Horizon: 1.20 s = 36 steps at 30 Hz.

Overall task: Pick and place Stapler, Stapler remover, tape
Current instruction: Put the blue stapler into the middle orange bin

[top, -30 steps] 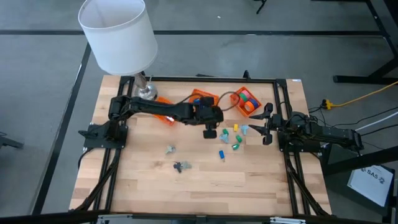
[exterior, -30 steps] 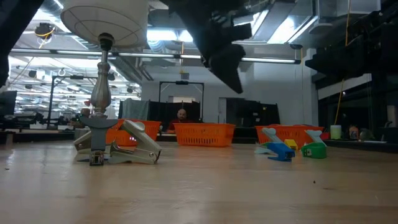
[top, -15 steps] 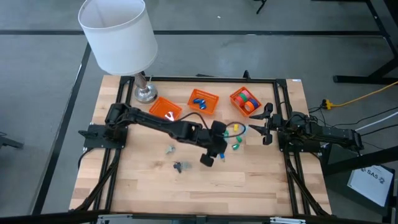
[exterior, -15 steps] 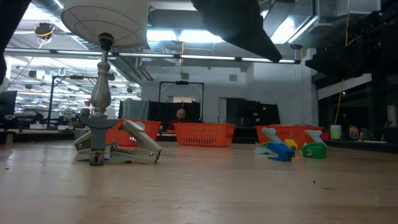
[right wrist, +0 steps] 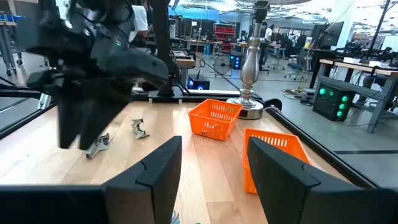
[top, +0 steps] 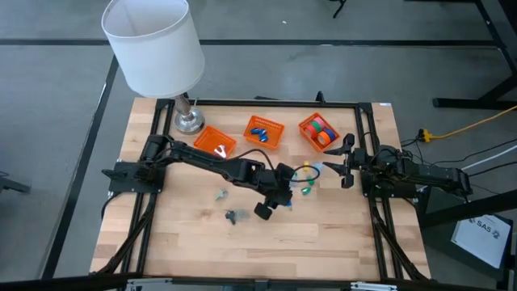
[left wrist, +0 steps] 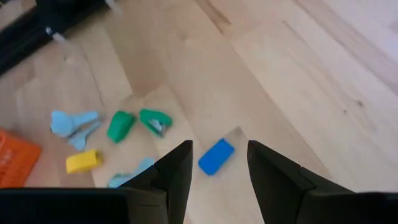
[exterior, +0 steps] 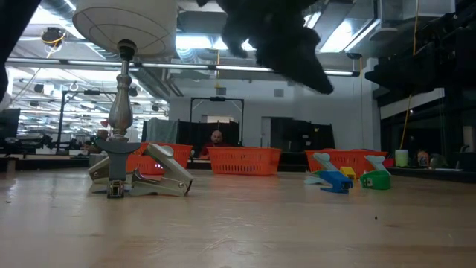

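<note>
Left gripper (left wrist: 217, 163) hung above the wooden table (top: 339, 234) near its middle, fingers spread and holding nothing, with a small blue blocky stapler (left wrist: 216, 156) lying on the wood directly between and below its tips. Beside that piece sat the rest of the loose cluster: two green staplers (left wrist: 120, 125), a yellow one (left wrist: 83, 162) and two pale blue claw-shaped staple removers (left wrist: 70, 122). Two grey metal staple removers (top: 235, 215) lay apart on the wood nearer the left arm's side. At the table's far edge stood three orange mesh baskets: one with a remover in it (top: 213, 143), one with blue staplers (top: 264, 131), and one with the coloured tape rolls (top: 318, 131). Judging from this, the step in hand was the reach for the blue stapler; the next move called for descending straight, closing across its narrow sides, then carrying it to the middle basket. Right gripper (top: 346, 162) waited at the table's right edge, fingers apart and empty.
</note>
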### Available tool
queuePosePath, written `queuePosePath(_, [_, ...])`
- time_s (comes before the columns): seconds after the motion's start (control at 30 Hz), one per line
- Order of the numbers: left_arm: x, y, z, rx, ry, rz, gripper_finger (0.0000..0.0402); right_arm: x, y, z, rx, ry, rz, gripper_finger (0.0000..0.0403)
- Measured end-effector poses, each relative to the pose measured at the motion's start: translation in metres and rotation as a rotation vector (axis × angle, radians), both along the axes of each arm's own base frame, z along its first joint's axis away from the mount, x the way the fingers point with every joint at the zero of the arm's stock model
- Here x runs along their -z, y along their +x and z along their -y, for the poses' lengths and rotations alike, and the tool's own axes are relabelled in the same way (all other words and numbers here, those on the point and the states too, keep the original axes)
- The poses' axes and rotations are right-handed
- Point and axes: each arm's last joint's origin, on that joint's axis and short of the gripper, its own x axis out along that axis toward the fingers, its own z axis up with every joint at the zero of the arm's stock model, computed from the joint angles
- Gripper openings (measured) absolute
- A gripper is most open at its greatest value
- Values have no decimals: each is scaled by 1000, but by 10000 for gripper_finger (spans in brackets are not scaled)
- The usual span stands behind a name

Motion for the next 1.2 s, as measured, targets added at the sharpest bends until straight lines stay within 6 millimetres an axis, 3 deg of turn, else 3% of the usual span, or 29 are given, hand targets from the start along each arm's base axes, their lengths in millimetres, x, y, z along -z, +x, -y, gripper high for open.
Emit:
queuePosePath(0.33, [14,25,-14,1,-30,-39,143,0,0,0,0,0,0,188])
queuePosePath(0.7, [35,60,-18,-31,4,-243,161,0,0,0,0,0,-1,188])
queuePosePath(1.0, [58,64,-17,-16,28,-377,210,0,0,0,0,0,-1,188])
queuePosePath(1.2, [62,64,-13,20,47,-385,227,0,0,0,0,0,-1,188])
